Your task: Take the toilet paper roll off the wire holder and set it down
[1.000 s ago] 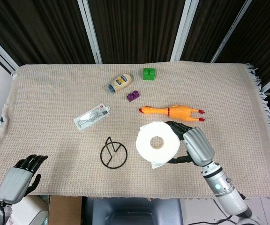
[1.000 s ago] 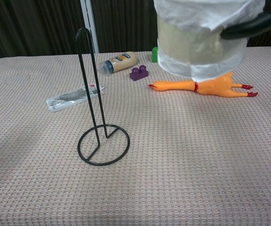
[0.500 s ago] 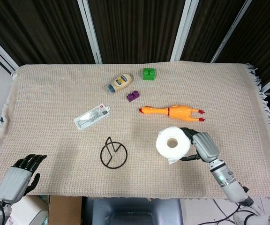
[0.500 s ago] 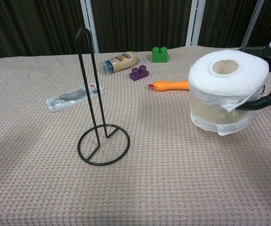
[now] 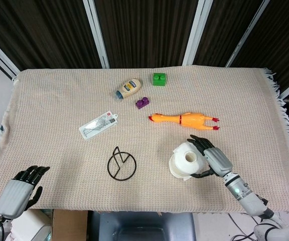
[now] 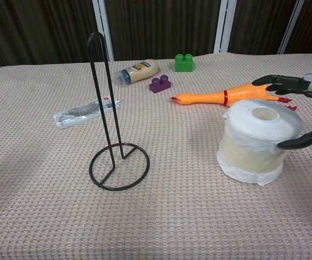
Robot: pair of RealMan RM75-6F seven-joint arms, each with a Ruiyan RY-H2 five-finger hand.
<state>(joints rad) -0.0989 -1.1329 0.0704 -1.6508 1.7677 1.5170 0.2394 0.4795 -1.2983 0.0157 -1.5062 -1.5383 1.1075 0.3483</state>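
Observation:
The white toilet paper roll stands upright on the cloth, right of the black wire holder, which is bare. My right hand sits around the roll's right side. Its fingers stretch out behind the roll and stand off it. Only the thumb touches the roll's near side. At the table's near left corner, above the cloth, my left hand holds nothing.
A rubber chicken lies just behind the roll. Further back are a purple brick, a green brick, a mayonnaise bottle and a flat packet. The cloth covers the table.
My right hand lowered the roll from the air onto the cloth and spread its fingers away from it. The left hand stayed put.

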